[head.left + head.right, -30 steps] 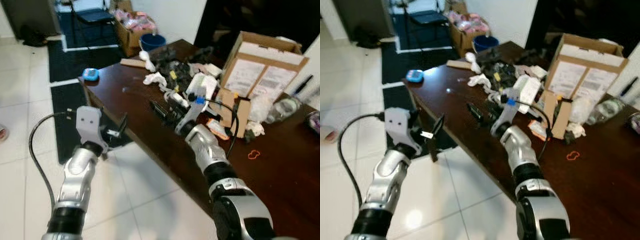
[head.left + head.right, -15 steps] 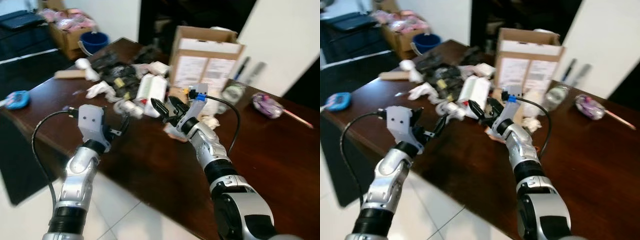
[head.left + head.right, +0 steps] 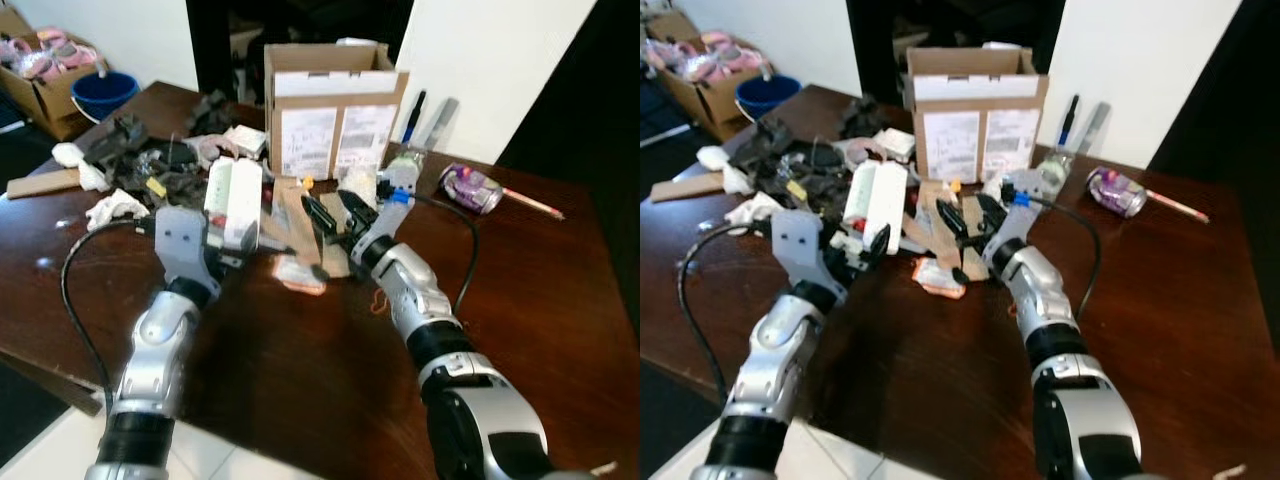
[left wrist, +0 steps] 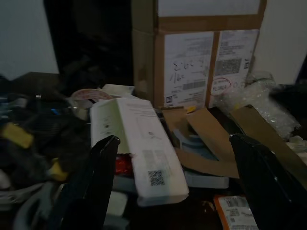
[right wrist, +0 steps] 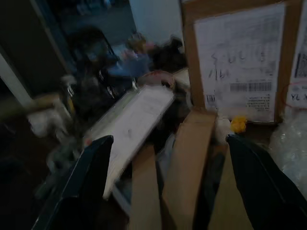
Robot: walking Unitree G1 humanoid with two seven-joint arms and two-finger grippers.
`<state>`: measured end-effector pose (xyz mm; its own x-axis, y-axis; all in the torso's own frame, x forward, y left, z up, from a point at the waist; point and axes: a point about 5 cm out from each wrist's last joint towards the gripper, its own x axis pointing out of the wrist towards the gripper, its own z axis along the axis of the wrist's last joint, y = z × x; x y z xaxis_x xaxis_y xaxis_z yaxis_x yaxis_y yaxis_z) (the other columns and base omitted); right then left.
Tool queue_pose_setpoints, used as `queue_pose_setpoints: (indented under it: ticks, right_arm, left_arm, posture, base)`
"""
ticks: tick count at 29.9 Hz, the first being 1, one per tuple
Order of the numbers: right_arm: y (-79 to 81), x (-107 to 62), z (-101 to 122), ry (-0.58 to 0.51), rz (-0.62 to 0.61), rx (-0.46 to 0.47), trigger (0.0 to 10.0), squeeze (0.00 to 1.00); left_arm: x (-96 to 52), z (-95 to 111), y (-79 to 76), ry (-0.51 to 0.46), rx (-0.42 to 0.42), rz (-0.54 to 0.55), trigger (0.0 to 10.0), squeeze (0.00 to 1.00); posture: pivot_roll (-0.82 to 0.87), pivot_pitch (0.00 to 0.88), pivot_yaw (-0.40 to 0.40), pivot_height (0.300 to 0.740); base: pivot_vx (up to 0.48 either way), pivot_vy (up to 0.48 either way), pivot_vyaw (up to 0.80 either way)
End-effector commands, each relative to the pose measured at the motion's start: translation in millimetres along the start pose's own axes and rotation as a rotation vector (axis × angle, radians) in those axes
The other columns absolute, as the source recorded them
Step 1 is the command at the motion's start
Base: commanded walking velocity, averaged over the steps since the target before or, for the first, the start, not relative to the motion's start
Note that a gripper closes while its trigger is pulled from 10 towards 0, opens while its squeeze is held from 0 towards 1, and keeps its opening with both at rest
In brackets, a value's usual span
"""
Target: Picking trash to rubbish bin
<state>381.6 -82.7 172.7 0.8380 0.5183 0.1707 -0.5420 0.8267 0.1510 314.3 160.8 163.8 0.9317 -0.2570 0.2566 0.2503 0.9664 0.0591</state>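
Nothing picked yet. Left hand [image 3: 238, 240] and right hand [image 3: 327, 222] both spread wide, empty, over the trash pile [image 3: 250, 190] on the counter [image 3: 520, 290]. All clutter left, by my read.

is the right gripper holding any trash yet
No, the right gripper has its jaws spread wide with nothing between them, above the cardboard scraps.
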Motion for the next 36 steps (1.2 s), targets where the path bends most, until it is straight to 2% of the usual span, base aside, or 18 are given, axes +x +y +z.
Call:
queue_pose_setpoints:
  ticks: [1,5,7,13,18,19,28,33,36]
  right_arm:
    - [-6.2,-1.6,-8.4,0.068,-0.081,-0.052,10.0,0.0]
    - [-9.5,-2.2,-11.8,0.115,-0.129,-0.125,10.0,0.0]
    - [-13.1,-2.7,-13.5,0.144,-0.186,-0.174,10.0,0.0]
    - [-14.5,-2.2,-14.6,0.153,-0.245,-0.177,10.0,0.0]
    - [-9.6,0.4,-15.7,0.147,-0.237,-0.149,10.0,0.0]
    - [-4.3,3.9,-16.3,0.153,-0.213,-0.146,10.0,0.0]
    - [4.9,12.2,-16.7,0.192,-0.212,-0.187,10.0,0.0]
    - [2.9,13.8,-15.8,0.203,-0.271,-0.203,10.0,0.0]
    - [-2.3,14.3,-10.2,0.182,-0.31,-0.182,10.0,0.0]
  left_arm:
    - [-4.7,-7.6,3.7,0.038,0.018,0.027,10.0,0.0]
    - [-5.9,-7.1,10.5,0.042,0.037,0.068,10.0,0.0]
    - [-7.0,-3.9,19.2,0.037,0.049,0.117,10.0,0.0]
    - [-7.8,5.0,27.1,0.009,0.064,0.148,10.0,0.0]
    - [-9.8,7.5,32.7,0.004,0.088,0.166,10.0,0.0]
    - [-12.4,7.7,35.2,0.007,0.108,0.179,10.0,0.0]
    - [-14.3,11.6,31.7,-0.006,0.12,0.195,10.0,0.0]
    - [-13.9,19.6,29.4,-0.032,0.123,0.201,10.0,0.0]
    - [-15.0,24.9,28.9,-0.049,0.123,0.199,10.0,0.0]
  posture:
    - [0.18,0.116,-0.077,0.74]
    - [0.18,0.121,-0.083,0.74]
    - [0.18,0.131,-0.089,0.74]
    - [0.18,0.145,-0.099,0.74]
    - [0.18,0.163,-0.114,0.74]
    - [0.18,0.188,-0.136,0.74]
    - [0.18,0.235,-0.176,0.74]
    - [0.2,0.247,-0.189,0.74]
    - [0.22,0.243,-0.187,0.74]
  base:
    - [0.0,0.0,0.0]
    - [0.0,0.0,0.0]
    - [0.0,0.0,0.0]
    - [0.0,0.0,0.0]
    - [0.0,0.0,0.0]
    - [0.0,0.0,0.0]
    - [0.0,0.0,0.0]
    - [0.0,0.0,0.0]
    - [0.0,0.0,0.0]
